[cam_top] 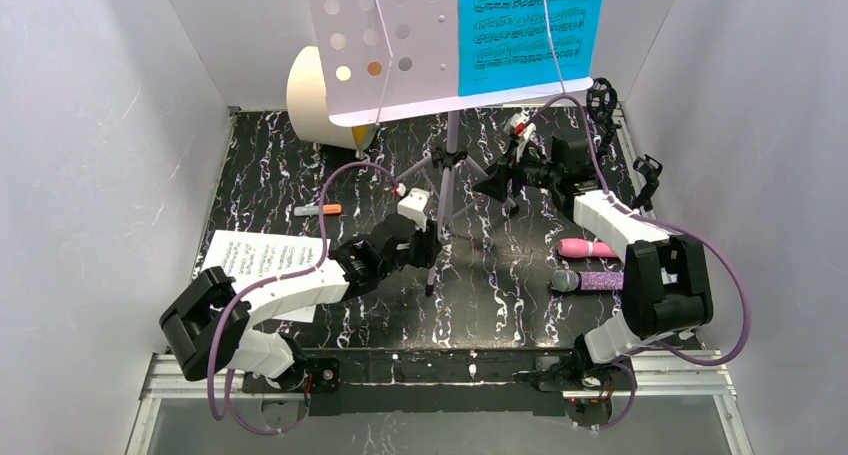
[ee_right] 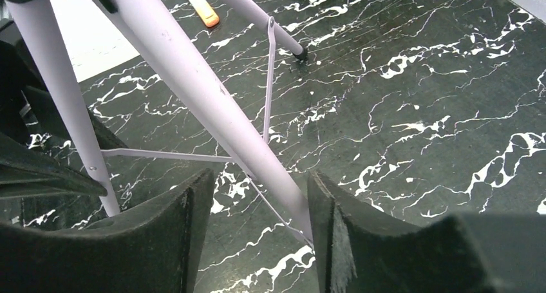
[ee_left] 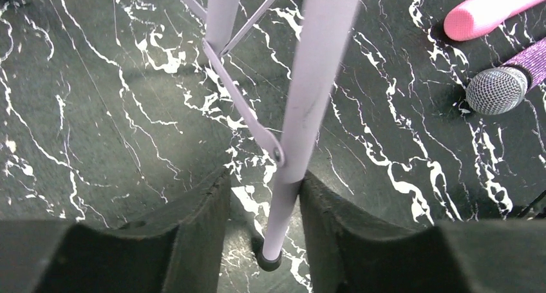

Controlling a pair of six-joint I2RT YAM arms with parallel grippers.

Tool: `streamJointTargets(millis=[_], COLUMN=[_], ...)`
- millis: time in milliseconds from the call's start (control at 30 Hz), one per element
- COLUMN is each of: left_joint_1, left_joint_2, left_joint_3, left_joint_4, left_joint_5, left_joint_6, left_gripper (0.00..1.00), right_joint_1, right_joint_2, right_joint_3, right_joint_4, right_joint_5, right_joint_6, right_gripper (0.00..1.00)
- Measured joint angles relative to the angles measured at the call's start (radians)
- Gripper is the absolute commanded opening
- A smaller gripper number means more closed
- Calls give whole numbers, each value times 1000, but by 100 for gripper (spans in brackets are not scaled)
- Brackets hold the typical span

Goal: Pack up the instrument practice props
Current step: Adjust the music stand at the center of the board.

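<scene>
Left tool (ee_left: 264, 180) astride lilac rack leg (ee_left: 312, 93)

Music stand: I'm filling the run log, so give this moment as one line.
left gripper: open, straddling lilac stand leg near its foot | right gripper: open, straddling second leg | music stand: upright

You see a cream drum (cam_top: 308, 97) in the upper left of centre of the top view; it stands on the far part of the table, near the back wall (cam_top: 250, 35), and only its left part shows. Below it, apart from it, a small marker (cam_top: 320, 210) with an orange end lies flat on the black table (cam_top: 500, 310) with white veins. The same marker (ee_right: 201, 3) lies at the upper left of the right wrist view. A metal rail (cam_top: 158, 377) runs along the bottom edge.
</scene>
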Motion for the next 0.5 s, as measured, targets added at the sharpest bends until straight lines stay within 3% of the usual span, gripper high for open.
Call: streamJointTargets(millis=[167,500], left_joint_1=[9,149], left_joint_2=[0,19], left_joint_3=[0,-5], left_joint_4=[21,94], left_joint_5=[5,35], left_joint_6=[39,109], left_gripper=[31,15], right_joint_1=[-7,18], right_joint_2=[0,-128], right_joint_3=[0,-118], right_joint_4=[1,16], right_joint_5=[2,57], right_joint_6=[-21,1], right_gripper=[30,1])
